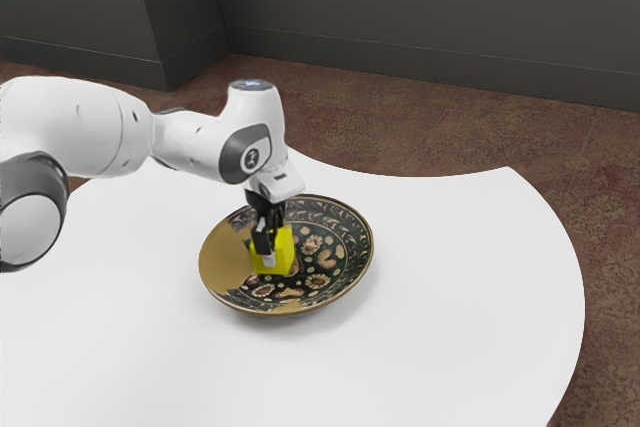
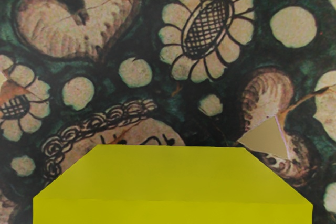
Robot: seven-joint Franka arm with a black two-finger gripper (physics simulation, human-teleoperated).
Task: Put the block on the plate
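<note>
Block (image 1: 284,251) partly behind pincer (image 1: 272,253); contact with plate (image 1: 222,262) hard to tell.

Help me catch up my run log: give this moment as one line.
end effector at yellow block; block over patterned plate; plate on table; grip and touchdown unclear

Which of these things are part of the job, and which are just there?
Part of the job:
- yellow block
- patterned plate, beneath the block
- robot arm

Just there:
- dark wall
- brown floor

The white table merely supports the plate.
</note>
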